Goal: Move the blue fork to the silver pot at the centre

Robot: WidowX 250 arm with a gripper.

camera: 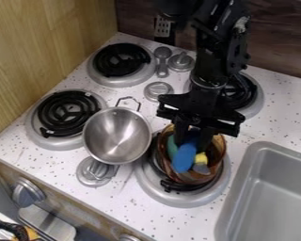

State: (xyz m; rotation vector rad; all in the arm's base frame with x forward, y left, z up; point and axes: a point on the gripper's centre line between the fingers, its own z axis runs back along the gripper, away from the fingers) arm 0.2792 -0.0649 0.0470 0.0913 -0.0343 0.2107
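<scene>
Blue fork (pixel 184 156) in the brown pot (pixel 221 155), on the burner (pixel 169 199) toward the counter's (pixel 261 129) front edge — and the black gripper (pixel 194 136) is right down at it! Clamped or apart? Can't tell. Silver pot (pixel 117 135) sits just beside, nearer the left edge.

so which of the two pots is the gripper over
The amber see-through pot, on the burner nearest the sink: the gripper hangs over it, while the silver pot stands farther from the sink.

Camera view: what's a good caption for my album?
Gripper at the blue utensil in a brown bowl, silver pot alongside.
</scene>
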